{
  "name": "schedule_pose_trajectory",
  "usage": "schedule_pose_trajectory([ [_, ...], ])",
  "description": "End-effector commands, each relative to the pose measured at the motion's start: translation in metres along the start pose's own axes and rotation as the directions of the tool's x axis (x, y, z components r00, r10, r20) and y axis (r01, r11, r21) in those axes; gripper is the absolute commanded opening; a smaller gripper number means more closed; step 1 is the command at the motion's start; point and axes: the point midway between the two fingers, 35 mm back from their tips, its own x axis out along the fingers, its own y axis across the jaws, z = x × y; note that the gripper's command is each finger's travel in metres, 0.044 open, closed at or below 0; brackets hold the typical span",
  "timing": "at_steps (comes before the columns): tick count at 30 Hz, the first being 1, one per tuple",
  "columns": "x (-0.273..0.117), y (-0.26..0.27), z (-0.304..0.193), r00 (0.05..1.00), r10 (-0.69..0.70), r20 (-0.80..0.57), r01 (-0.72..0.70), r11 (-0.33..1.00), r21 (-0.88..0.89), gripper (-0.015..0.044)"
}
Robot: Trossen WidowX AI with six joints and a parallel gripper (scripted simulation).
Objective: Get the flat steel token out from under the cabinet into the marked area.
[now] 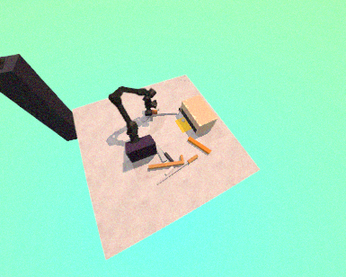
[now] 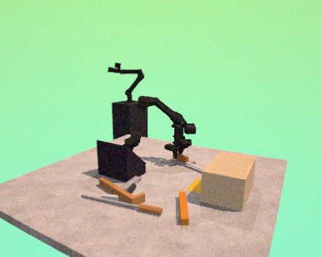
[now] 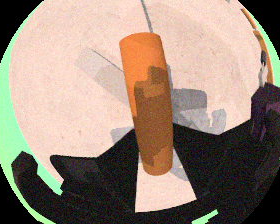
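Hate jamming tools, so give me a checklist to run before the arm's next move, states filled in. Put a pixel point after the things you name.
1. End effector (image 1: 150, 112) (image 2: 179, 156) (image 3: 152, 129) shut on the orange handle (image 1: 155, 111) (image 2: 183, 158) (image 3: 145, 55): ok.
2. Thin rod (image 1: 168, 113) (image 2: 194, 167) (image 3: 147, 17) pointing toward the cabinet (image 1: 199, 110) (image 2: 227, 167): ok.
3. Rod's far end positioned to hook the token: cannot tell.
4. Loose orange bar (image 1: 199, 145) (image 2: 183, 208) off the yellow area (image 1: 183, 125) (image 2: 195, 185): ok.
5. Token's position confirmed: cannot tell.
6. Tool released, end effector open, for finishing: not ok.
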Motion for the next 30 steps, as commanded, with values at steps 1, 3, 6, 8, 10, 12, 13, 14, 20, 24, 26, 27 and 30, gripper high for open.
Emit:
schedule_pose_trajectory([
  [1,-0.001,0.001,0.002,1.0,0.002,0.009,-0.003,0.999,0.033,0.0],
  [3,-0.001,0.001,0.002,1.0,0.002,0.009,-0.003,0.999,0.049,0.0],
  [6,-0.001,0.001,0.002,1.0,0.002,0.009,-0.003,0.997,0.072,0.0],
  [8,-0.001,0.001,0.002,1.0,0.002,0.009,-0.003,0.996,0.087,0.0],
  [10,-0.001,0.001,0.002,1.0,0.002,0.009,-0.003,0.995,0.103,0.0],
  [12,-0.001,0.001,0.002,1.0,0.002,0.009,-0.003,0.995,0.104,0.0],
  [13,-0.001,0.001,0.003,1.0,0.002,0.009,-0.003,0.994,0.105,0.0],
  [14,-0.001,0.001,0.004,1.0,0.002,0.009,-0.003,0.994,0.106,0.0],
  [20,-0.001,0.0,0.011,1.0,0.001,0.009,-0.002,0.993,0.119,0.0],
  [24,-0.001,-0.001,0.016,1.0,0.001,0.009,-0.002,0.992,0.126,0.0],
  [26,-0.001,-0.001,0.018,1.0,0.001,0.01,-0.002,0.992,0.128,0.0],
  [27,-0.001,-0.002,0.02,1.0,0.001,0.01,-0.002,0.992,0.13,0.0],
  [30,-0.001,-0.002,0.024,1.0,0.001,0.01,-0.002,0.991,0.134,0.0],
])
